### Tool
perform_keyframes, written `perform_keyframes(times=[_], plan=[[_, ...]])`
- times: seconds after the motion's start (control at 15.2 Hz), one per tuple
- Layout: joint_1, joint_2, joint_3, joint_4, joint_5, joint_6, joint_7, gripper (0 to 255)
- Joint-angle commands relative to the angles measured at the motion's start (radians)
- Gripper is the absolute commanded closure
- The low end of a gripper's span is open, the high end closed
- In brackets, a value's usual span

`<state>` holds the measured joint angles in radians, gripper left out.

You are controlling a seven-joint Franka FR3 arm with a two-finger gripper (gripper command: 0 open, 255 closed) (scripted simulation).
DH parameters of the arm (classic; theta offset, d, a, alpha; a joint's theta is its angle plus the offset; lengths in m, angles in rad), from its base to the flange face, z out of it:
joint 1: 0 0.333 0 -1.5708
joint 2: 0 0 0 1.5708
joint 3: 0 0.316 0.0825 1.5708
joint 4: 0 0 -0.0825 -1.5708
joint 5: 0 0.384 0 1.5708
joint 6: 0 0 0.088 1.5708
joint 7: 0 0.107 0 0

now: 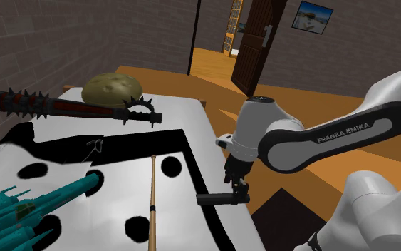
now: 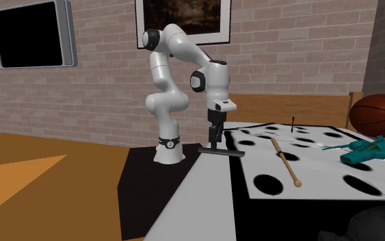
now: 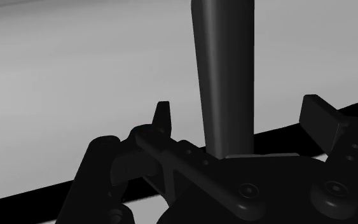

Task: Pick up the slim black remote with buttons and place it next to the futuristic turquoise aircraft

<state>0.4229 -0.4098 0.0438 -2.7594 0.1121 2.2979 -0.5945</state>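
The slim black remote [image 1: 216, 198] [image 2: 223, 151] lies level at the near edge of the white, black-spotted surface [image 1: 120, 153], one end past that edge. My gripper [image 1: 240, 191] [image 2: 213, 144] points straight down and is open around the remote near that end. In the wrist view the remote [image 3: 223, 70] runs as a long dark bar away from between my fingers [image 3: 163, 118]. The turquoise aircraft [image 1: 42, 203] [image 2: 368, 152] rests at the shoulder view's lower left.
A thin wooden bat [image 1: 152, 207] [image 2: 285, 161] lies between remote and aircraft. A black spiked club [image 1: 70, 107] and a brownish lump [image 1: 112, 88] sit at the far end. A basketball [image 2: 379, 115] stands behind the aircraft. An open door [image 1: 256, 43] is beyond.
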Motion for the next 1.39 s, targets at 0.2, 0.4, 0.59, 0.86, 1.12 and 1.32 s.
perform_keyframes(times=[0.2, 0.4, 0.59, 0.86, 1.12, 1.32], plan=[[0.004, 0.04, 0.002, -0.023, 0.006, 0.064, -0.004, 0], [0.004, 0.04, 0.002, -0.022, 0.006, 0.064, -0.004, 0], [0.004, 0.04, 0.002, -0.022, 0.006, 0.063, -0.004, 0], [0.004, 0.041, 0.003, -0.021, 0.006, 0.064, -0.003, 255], [0.004, 0.04, 0.002, -0.026, 0.007, 0.066, -0.004, 255], [0.003, 0.027, 0.002, -0.017, 0.005, 0.046, -0.002, 255]])
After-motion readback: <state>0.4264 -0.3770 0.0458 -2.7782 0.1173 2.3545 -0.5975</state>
